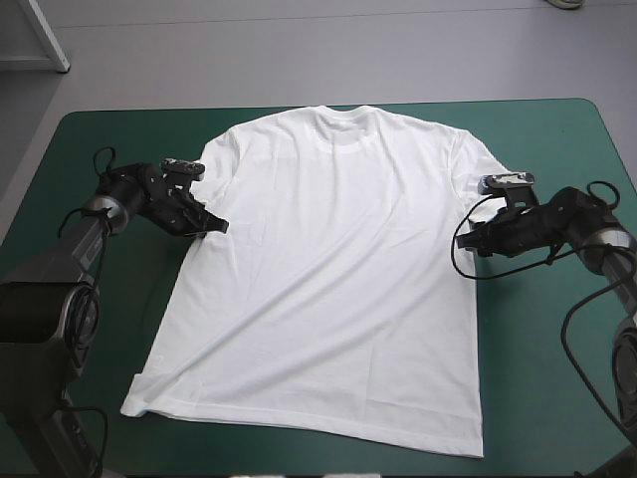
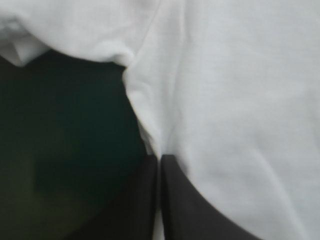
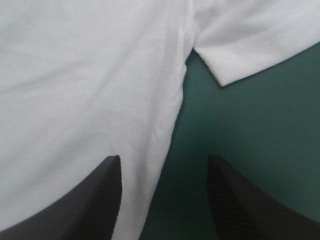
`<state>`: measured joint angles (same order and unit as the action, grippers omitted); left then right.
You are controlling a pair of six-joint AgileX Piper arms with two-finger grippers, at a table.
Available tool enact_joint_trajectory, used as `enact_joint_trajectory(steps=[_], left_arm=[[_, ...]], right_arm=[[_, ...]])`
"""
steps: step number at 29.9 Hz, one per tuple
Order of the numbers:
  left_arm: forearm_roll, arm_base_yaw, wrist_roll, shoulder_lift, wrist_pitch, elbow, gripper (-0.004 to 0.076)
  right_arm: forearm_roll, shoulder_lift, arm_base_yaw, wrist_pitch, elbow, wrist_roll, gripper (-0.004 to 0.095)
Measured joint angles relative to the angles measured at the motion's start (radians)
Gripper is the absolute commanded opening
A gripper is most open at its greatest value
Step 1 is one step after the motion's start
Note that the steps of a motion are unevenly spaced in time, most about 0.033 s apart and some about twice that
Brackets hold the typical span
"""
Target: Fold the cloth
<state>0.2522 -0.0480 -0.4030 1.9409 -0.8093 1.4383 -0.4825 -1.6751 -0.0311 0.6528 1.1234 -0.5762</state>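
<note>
The white T-shirt (image 1: 328, 269) lies spread flat on the teal-green cover, collar toward the far edge and hem toward the near edge. My left gripper (image 1: 221, 227) sits at the shirt's left side seam just below the sleeve. In the left wrist view its fingers (image 2: 175, 200) meet in an arch, and this left gripper (image 2: 160, 161) is shut on the T-shirt (image 2: 235, 100) at the edge. My right gripper (image 1: 463, 241) rests at the shirt's right side, under the right sleeve (image 3: 250, 35). This right gripper (image 3: 164, 161) is open and straddles the edge of the T-shirt (image 3: 75, 75).
Bare teal-green cover (image 1: 90, 299) runs along the shirt's left side, and another strip (image 1: 537, 349) along its right. The hem's corners lie close to the table's near edge. Grey floor shows beyond the far edge.
</note>
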Motion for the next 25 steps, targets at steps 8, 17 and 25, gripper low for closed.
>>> enact_joint_trajectory(steps=[8,17,25], left_arm=[[0.000,0.000,-0.001,0.000,0.001,0.000,0.0019],[-0.001,-0.001,-0.007,0.000,0.004,0.000,0.0019],[-0.001,-0.001,-0.007,-0.013,0.010,0.004,0.0019]], right_arm=[[0.117,-0.077,0.103,-0.072,0.018,0.116,0.0489],[0.119,-0.103,0.107,-0.065,0.036,0.131,-0.0002],[0.121,-0.084,0.108,-0.071,0.039,0.128,-0.0002]])
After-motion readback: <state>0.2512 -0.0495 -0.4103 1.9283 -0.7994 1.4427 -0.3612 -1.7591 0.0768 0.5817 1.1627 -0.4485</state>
